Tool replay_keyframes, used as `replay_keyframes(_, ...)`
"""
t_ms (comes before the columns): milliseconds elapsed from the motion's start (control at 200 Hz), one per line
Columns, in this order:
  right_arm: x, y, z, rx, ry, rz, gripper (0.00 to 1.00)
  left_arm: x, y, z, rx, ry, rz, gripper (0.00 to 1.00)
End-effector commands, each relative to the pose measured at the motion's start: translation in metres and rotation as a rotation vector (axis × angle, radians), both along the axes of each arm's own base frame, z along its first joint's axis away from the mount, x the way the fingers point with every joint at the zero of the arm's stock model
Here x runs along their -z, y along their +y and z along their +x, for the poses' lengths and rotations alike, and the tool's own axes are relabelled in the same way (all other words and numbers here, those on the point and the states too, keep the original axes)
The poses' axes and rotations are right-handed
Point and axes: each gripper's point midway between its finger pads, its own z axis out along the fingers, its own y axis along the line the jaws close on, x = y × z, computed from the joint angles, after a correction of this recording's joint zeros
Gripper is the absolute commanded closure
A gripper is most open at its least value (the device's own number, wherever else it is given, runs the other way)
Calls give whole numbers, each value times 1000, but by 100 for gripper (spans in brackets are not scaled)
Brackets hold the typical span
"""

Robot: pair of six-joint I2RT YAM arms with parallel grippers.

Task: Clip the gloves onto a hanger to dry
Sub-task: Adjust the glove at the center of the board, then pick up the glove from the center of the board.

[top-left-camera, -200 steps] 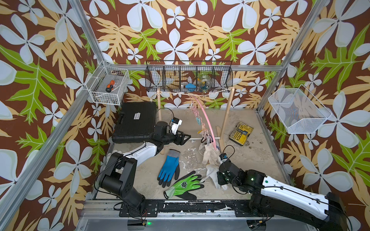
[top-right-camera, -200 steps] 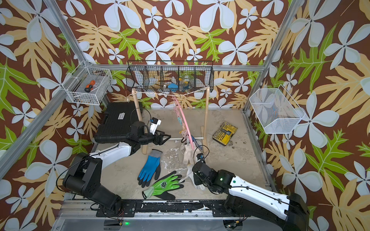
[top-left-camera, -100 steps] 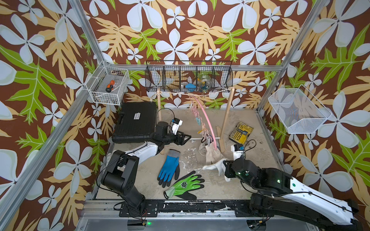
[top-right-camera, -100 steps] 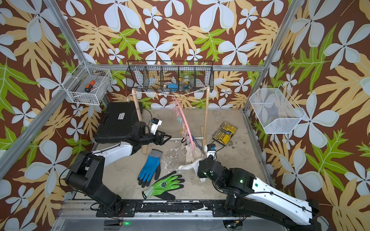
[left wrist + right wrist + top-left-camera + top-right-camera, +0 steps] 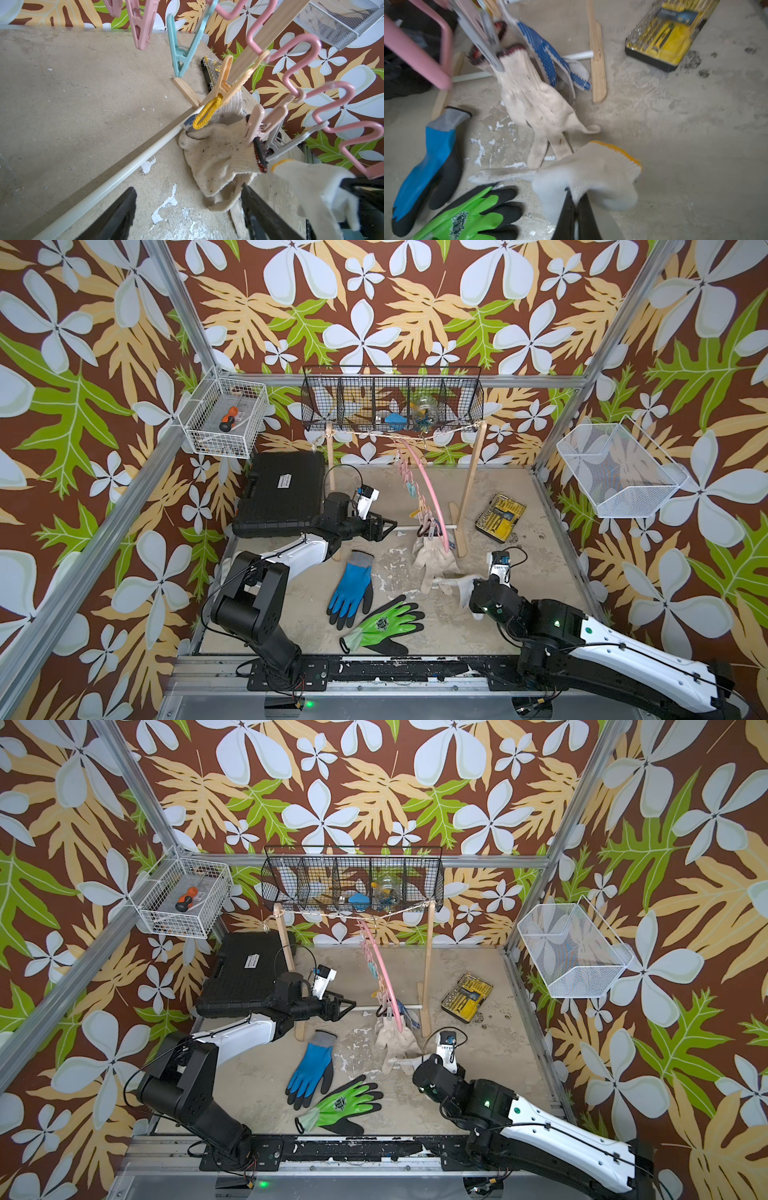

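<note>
So, biggest first: the gritty tabletop point(image 5: 519, 572) had a black case point(image 5: 282, 493) at its back left. A wooden rack point(image 5: 467, 497) stood mid-table with the pink hanger point(image 5: 430, 489) hung from its string, tilted so its low end sat close to the table.

The left gripper point(image 5: 390, 526) hovered beside that low end, jaws spread wide with nothing between them. The right gripper point(image 5: 576, 214) was pinched tight on a white glove point(image 5: 591, 172) with a yellow cuff, near the front of the rack's right foot.

The blue glove point(image 5: 351, 589) and green glove point(image 5: 384, 624) lay flat side by side on the table out front. A dirty beige glove point(image 5: 218, 149) was already clipped by its cuff at the hanger's low end, fingers trailing on the table, and a blue-dotted glove point(image 5: 544, 54) hung right behind it.

Smallest bit: a peach clip point(image 5: 232, 83) was pinching a yellow knit cuff edge.
</note>
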Motion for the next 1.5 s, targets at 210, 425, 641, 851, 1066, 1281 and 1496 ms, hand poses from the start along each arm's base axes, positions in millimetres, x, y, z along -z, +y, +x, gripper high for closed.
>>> replay_keyframes(210, 77, 16, -33, -35, 260, 69, 77, -11, -3, -1, 21, -18, -16, 19)
replay_keyframes(425, 77, 20, -49, -111, 348, 74, 51, -14, -3, -1, 25, -22, -10, 19)
replay_keyframes(641, 22, -1, -26, -48, 211, 30, 41, -11, -5, 0, 32, -12, -14, 19)
replay_keyframes(851, 29, -31, 7, 84, 190, 89, 39, -16, -7, 0, 44, -17, -33, 19)
replay_keyframes(1066, 65, -40, 32, 138, 232, 262, 41, -19, -11, -3, 65, -17, -68, 19)
replay_keyframes(1281, 97, -43, 23, 154, 299, 248, 45, -24, -11, -3, 70, -23, -82, 19)
replay_keyframes(1496, 112, -47, 23, 167, 329, 214, 54, -29, -13, -6, 86, -24, -106, 19)
